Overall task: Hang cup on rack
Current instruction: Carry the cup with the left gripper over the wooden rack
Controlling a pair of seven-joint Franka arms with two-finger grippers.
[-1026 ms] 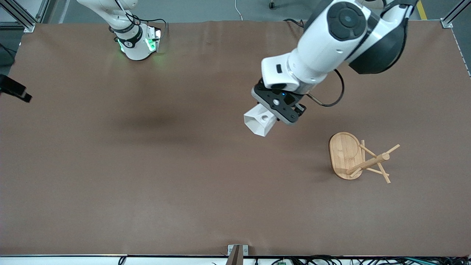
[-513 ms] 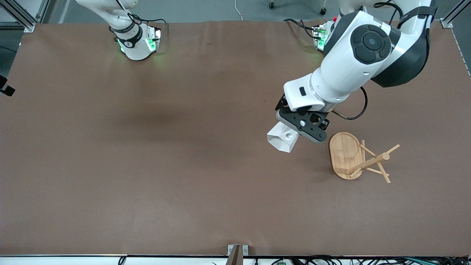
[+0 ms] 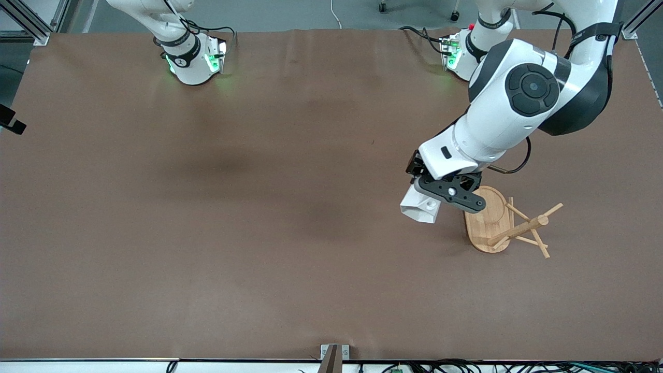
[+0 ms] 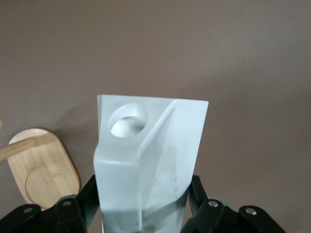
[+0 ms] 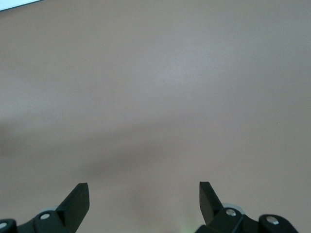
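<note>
My left gripper (image 3: 436, 198) is shut on the white faceted cup (image 3: 419, 208) and holds it in the air, over the table right beside the rack's base. In the left wrist view the cup (image 4: 150, 145) sits between the black fingers (image 4: 86, 190), with its pierced handle hole on top. The bamboo rack (image 3: 487, 220) stands at the left arm's end of the table, with its post and slanted pegs (image 3: 523, 226) rising from the oval base. The base also shows in the left wrist view (image 4: 43, 167). My right gripper (image 5: 144, 194) is open and empty over bare table. Only a black part of it (image 3: 10, 122) shows in the front view, at the right arm's end.
The brown table mat (image 3: 259, 207) spreads wide around the rack. The two arm bases (image 3: 191, 62) stand along the edge farthest from the front camera. A small metal bracket (image 3: 334, 353) sits at the nearest edge.
My left gripper has carried the cup toward the left arm's end, up beside the rack's base. The right gripper has risen a little at the edge of the front view.
</note>
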